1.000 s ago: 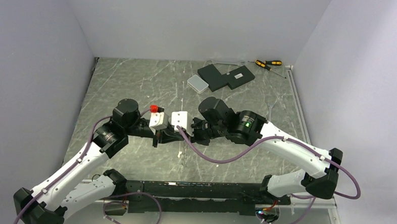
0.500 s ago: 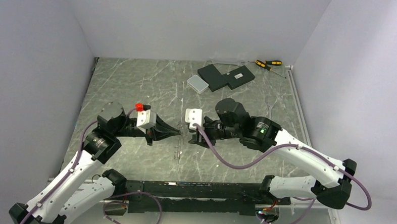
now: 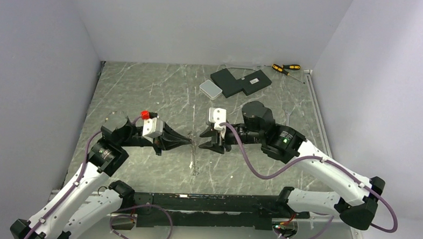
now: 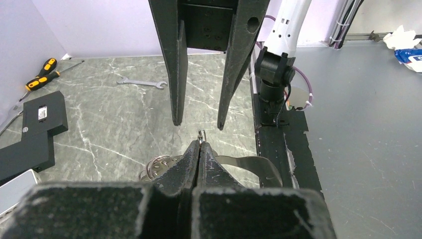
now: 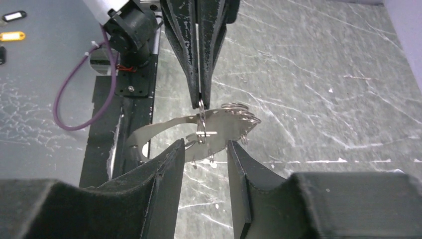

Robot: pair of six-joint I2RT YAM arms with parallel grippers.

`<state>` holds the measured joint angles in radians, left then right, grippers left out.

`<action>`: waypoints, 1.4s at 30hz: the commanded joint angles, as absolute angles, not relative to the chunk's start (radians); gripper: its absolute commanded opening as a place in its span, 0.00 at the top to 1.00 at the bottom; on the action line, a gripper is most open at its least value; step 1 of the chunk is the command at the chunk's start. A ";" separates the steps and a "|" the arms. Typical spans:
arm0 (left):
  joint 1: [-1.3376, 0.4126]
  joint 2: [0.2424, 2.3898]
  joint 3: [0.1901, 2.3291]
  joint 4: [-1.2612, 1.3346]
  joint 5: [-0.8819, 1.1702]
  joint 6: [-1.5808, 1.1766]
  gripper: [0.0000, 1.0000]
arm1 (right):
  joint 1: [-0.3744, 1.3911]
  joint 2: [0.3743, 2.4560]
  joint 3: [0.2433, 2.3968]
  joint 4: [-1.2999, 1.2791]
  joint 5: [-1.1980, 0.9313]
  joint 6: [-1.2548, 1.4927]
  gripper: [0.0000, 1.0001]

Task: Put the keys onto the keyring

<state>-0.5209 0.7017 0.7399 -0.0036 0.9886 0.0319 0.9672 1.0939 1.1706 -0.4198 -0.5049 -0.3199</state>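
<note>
Seen from overhead, the two arms meet nose to nose above the middle of the grey marbled tabletop [image 3: 146, 89]. The left hand [image 3: 190, 142] and the right hand [image 3: 203, 143] are almost tip to tip. A thin silvery streak runs beneath them towards the near edge, too fine in this view to make out.

The left wrist camera shows more. The left hand's fingers are pressed together and pinch the thin silvery wire keyring [image 4: 201, 134], which is seen edge-on and stands just past their tips. Facing it, the right hand's two fingers are spread well apart and grip nothing.

The right wrist camera shows what the other two views hide. Below the left hand's tip the wire runs down to a broad, curved flat piece of silvery metal [image 5: 221, 125] with several small rings beside it, just ahead of the right hand's open fingers. The metal piece hangs free above the tabletop.

Farther off, the left wrist view picks out a slim silvery open-ended wrench [image 4: 142, 83], two yellow-and-black screwdrivers [image 4: 40, 73] and a flat black L-shaped plate [image 4: 35, 124]. The overhead view also shows a small white rounded box [image 3: 210, 89] touching that plate.
</note>
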 commanded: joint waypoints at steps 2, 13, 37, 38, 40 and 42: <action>-0.515 0.686 0.743 0.061 1.018 0.011 1.00 | 0.964 1.111 1.187 -0.342 -0.591 -0.292 0.64; -0.514 0.690 0.742 0.059 1.027 0.015 1.00 | 0.964 1.128 1.183 -0.327 -0.602 -0.291 0.71; -0.511 0.649 0.719 0.101 0.973 0.006 1.00 | 0.963 1.119 1.131 -0.279 -0.551 -0.259 1.00; -0.510 0.644 0.716 0.108 0.969 -0.021 1.00 | 0.963 1.117 1.126 -0.274 -0.550 -0.255 1.00; -0.508 0.636 0.710 0.123 0.960 -0.037 1.00 | 0.963 1.114 1.114 -0.260 -0.546 -0.245 1.00; -0.505 0.629 0.704 0.136 0.954 -0.047 1.00 | 0.963 1.112 1.107 -0.247 -0.544 -0.238 1.00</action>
<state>-0.5137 0.6579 0.7006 0.0231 0.9726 0.0025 0.9653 1.1320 1.1263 -0.2962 -0.5648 -0.2604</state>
